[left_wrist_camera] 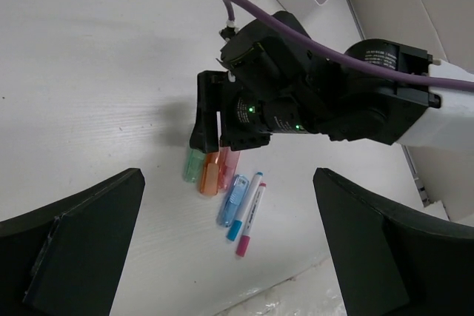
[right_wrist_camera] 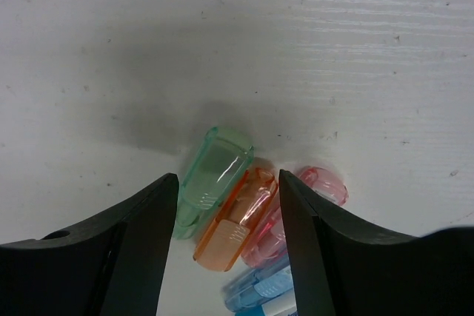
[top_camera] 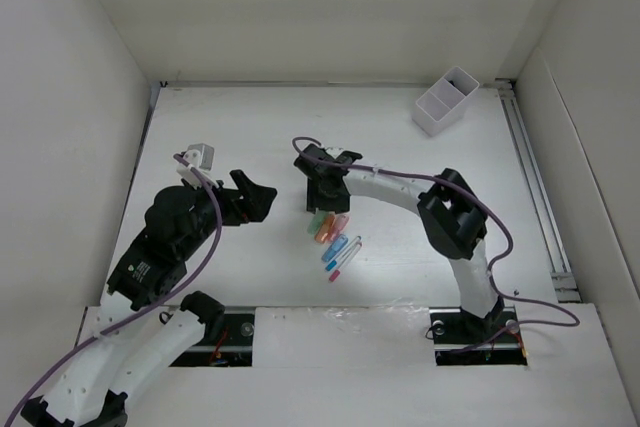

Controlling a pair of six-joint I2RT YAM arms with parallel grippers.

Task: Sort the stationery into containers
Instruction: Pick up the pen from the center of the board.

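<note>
Hovering over the stubby cluster low in the wrist view, right jaws spread wide.
Green piece (right_wrist_camera: 215,172) and orange piece (right_wrist_camera: 235,223) lie touching on the desk (right_wrist_camera: 111,35), so closing could pinch both or scatter them; they sit between the parted jaws, pink piece (right_wrist_camera: 317,185) tucked behind the frame-right one. Left jaws also apart.

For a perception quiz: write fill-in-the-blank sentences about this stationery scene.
The ___ piece lies between the green piece and the pink piece. The white box has ___ compartments. The right gripper hangs over the pieces, jaws ___.
Missing: orange; three; open.
</note>
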